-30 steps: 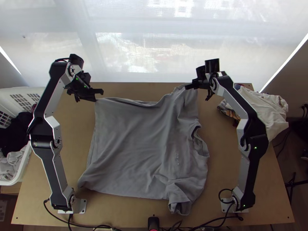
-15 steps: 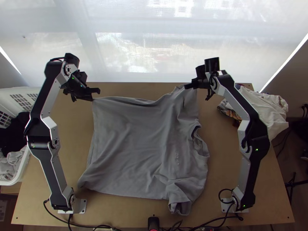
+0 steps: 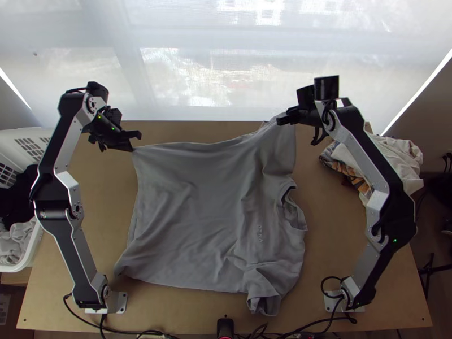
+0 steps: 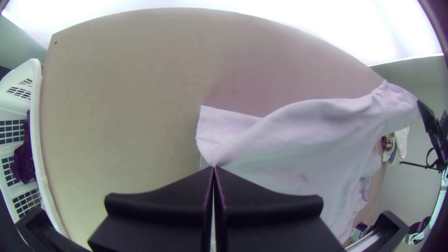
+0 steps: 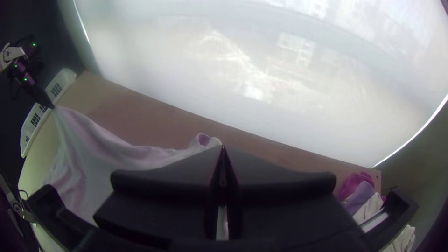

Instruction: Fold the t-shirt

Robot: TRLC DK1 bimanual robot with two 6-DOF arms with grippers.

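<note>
In the top view my left gripper (image 3: 133, 148) is shut on a far hem corner of the grey t-shirt (image 3: 209, 220). My right gripper (image 3: 282, 120) is shut on the sleeve at the far edge. Between them the far edge hangs lifted, while the rest lies spread on the table, the collar facing right and the near sleeve rumpled. In the left wrist view my left gripper (image 4: 214, 169) pinches the t-shirt (image 4: 298, 144) at its fingertips. Seen from the right wrist, my right gripper (image 5: 222, 147) has cloth of the t-shirt (image 5: 107, 158) at its closed tips.
A white basket (image 3: 35, 248) with dark and light clothes stands at the table's left side. More clothes (image 3: 390, 161) are heaped at the far right corner. The wooden table (image 3: 339, 237) shows bare around the shirt. Cables run along the near edge.
My left gripper has moved left with the hem corner. My right gripper has shifted right and slightly up the picture with the sleeve, and the far edge between them is straighter.
</note>
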